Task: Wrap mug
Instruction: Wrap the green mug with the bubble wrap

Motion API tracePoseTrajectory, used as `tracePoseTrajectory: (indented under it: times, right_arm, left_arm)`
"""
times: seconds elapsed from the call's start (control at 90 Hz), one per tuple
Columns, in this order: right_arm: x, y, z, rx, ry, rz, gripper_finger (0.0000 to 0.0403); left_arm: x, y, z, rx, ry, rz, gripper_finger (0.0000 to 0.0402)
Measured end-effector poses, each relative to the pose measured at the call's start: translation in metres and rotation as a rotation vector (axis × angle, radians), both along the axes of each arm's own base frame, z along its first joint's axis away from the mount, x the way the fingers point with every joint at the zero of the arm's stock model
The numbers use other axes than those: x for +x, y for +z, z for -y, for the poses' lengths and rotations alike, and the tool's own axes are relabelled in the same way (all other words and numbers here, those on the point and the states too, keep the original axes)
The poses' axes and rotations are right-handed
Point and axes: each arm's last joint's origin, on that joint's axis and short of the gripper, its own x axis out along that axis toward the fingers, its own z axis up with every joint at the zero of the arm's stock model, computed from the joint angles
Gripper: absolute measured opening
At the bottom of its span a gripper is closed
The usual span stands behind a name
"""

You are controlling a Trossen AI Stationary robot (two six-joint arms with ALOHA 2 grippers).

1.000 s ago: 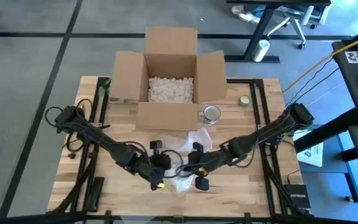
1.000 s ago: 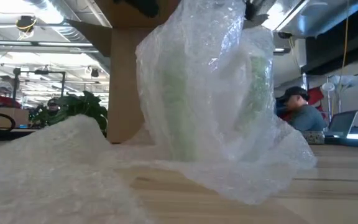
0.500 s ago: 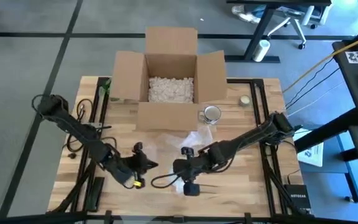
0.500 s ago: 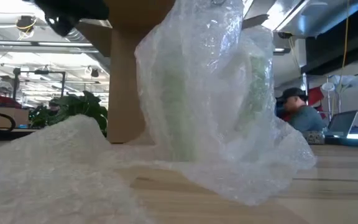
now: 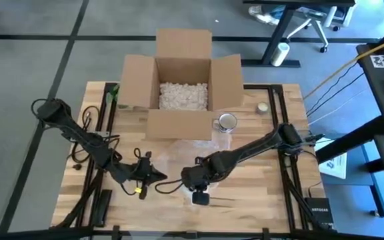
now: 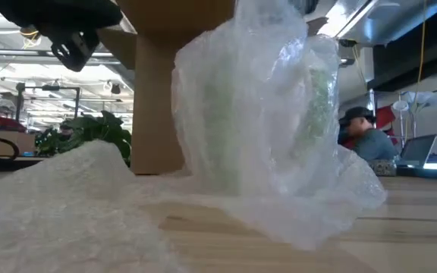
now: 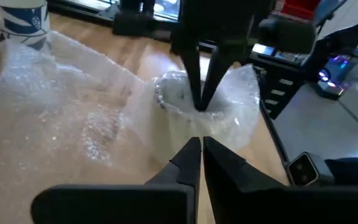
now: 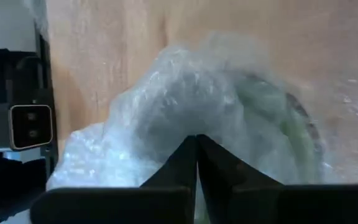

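Observation:
A green mug point(image 6: 230, 114) stands upright on the table inside a bundle of clear bubble wrap point(image 6: 271, 136), near the table's front middle point(image 5: 179, 160). The rest of the sheet point(image 7: 73, 99) lies spread on the table beside it. My right gripper point(image 5: 188, 177) is above the bundle, pointing down, shut at its top point(image 7: 201, 102). My left gripper point(image 5: 157, 175) hovers shut just left of the bundle, clear of the wrap, its tips point(image 7: 199, 146) aimed at it. My right gripper presses into the bubble wrap at the open top of the bundle point(image 7: 191, 113) with its two shut fingers, coming from above and pointing down. The wrap rises around the fingertips point(image 8: 196, 144) and drapes around the mug, whose base stays on the table. The number of layers cannot be told.
An open cardboard box point(image 5: 182, 87) with packing peanuts stands at the back middle. A white mug point(image 5: 227, 123) with a blue leaf pattern sits by its right front corner and a small round lid point(image 5: 262, 107) farther right. A person point(image 6: 363, 133) sits beyond the table.
My left gripper has drawn back from the bundle toward the table's left edge and now hangs clear of the wrap. My right gripper has moved left over the bundle, pressing into the wrap's open top; the bundle has shifted slightly and stands about as tall as before.

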Motion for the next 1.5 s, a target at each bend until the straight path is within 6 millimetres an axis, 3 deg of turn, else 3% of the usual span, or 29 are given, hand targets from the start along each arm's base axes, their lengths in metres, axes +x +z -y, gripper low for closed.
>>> tracePoseTrajectory:
  times: [0.189, 0.478, 0.756, 1.322, 1.5]
  right_arm:
    - [0.007, -0.020, -0.001, 0.044, 0.015, -0.056, 0.0000]
    - [0.005, -0.017, -0.001, 0.038, 0.015, -0.065, 0.0000]
    - [0.005, 0.002, -0.001, 0.018, 0.015, -0.097, 0.0000]
    - [0.004, 0.059, 0.002, -0.074, 0.001, -0.047, 0.0000]
    - [0.001, 0.072, -0.007, -0.089, 0.005, -0.011, 0.0000]
  left_arm:
    - [-0.002, 0.000, 0.003, -0.021, -0.016, -0.006, 0.0000]
    - [-0.001, -0.010, 0.011, -0.041, -0.026, -0.025, 0.0000]
    - [0.004, -0.026, 0.015, -0.063, -0.008, -0.070, 0.0000]
    - [0.004, -0.025, 0.015, -0.059, -0.011, -0.063, 0.0000]
    - [0.004, -0.025, 0.015, -0.058, -0.011, -0.064, 0.0000]
